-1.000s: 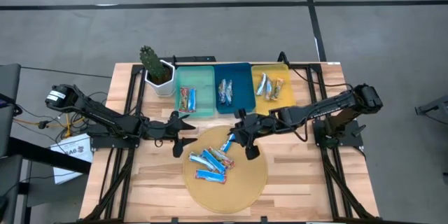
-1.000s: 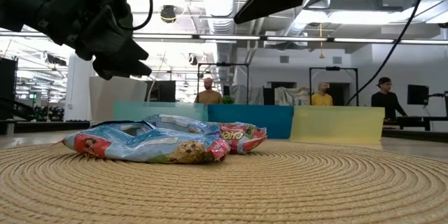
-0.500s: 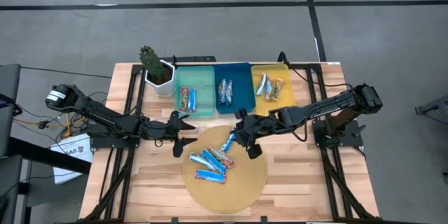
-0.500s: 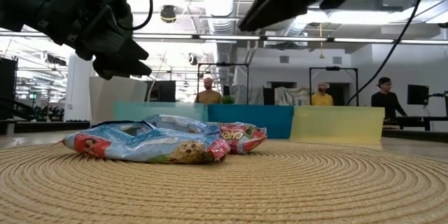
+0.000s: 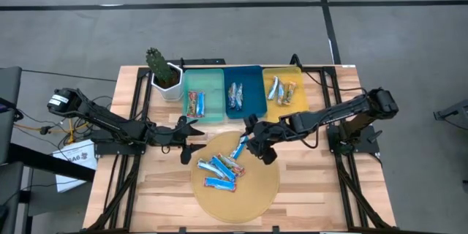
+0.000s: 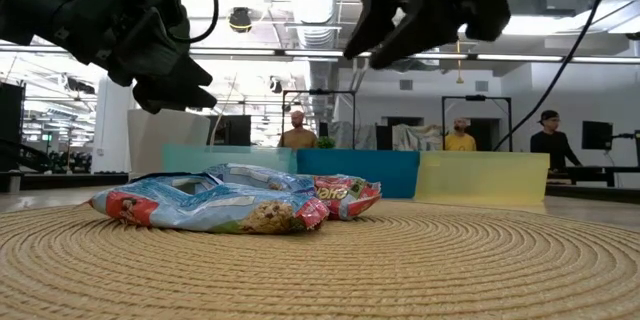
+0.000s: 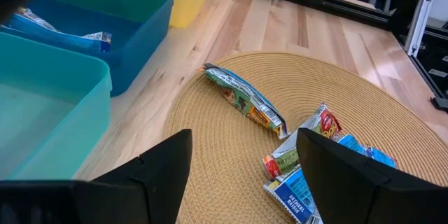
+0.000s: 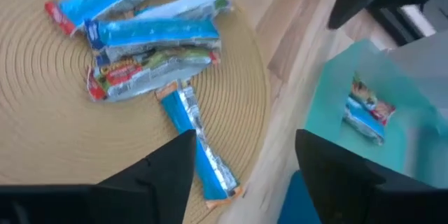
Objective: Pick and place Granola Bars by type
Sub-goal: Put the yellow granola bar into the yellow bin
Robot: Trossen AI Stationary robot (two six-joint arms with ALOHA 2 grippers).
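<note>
The right gripper is hovering above the far edge of the round woven mat, its two fingers spread apart and pinching nothing; directly beneath it a single blue-wrapped granola bar is lying loose on the mat, apart from the rest. The left gripper is waiting just off the mat's left rim, over the wooden table, its fingers likewise spread and empty. A small pile of granola bars is sitting near the mat's centre, mostly blue-and-white wrappers overlapping one with red and green print. Behind the mat three trays are standing in a row: the teal tray is holding two bars, the blue tray a couple, and the yellow tray a few tan-silver ones. A potted cactus is standing beside the teal tray. Several people are showing in the room behind.
</note>
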